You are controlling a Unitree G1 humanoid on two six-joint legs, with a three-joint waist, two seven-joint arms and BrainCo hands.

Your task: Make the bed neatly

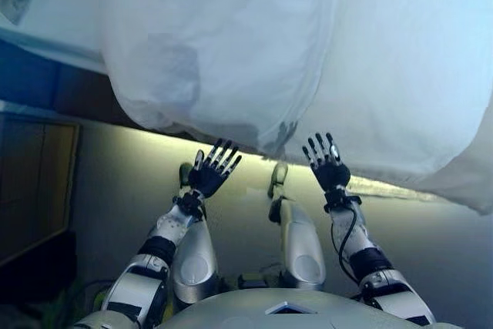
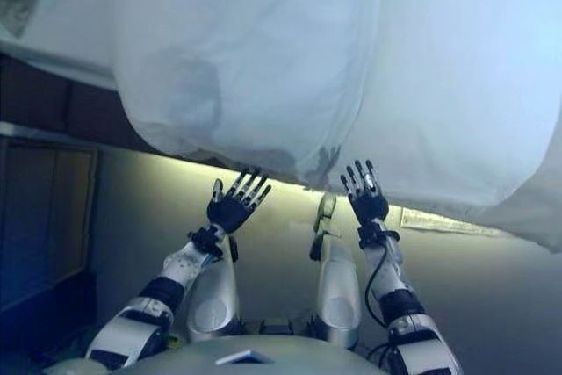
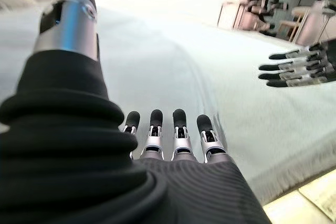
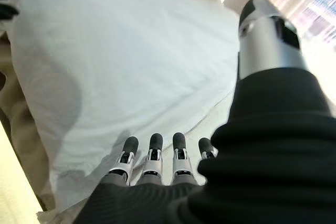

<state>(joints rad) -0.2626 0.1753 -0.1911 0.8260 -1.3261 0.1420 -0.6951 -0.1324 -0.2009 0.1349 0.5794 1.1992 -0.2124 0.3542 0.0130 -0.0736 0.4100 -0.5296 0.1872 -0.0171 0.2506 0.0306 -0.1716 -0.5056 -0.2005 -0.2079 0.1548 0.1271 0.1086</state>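
Left eye view shows no writing that can be read. On the left, the left robot hand [image 1: 209, 173] is raised with straight, spread fingers and holds nothing, just before the hanging edge of the white duvet [image 1: 231, 52]. The duvet covers the bed [image 1: 46, 75] and bulges over its side; below it a lit strip of floor [image 1: 123, 182] is free. On the right, the right robot hand [image 1: 328, 166] is likewise spread open and empty near the same edge.
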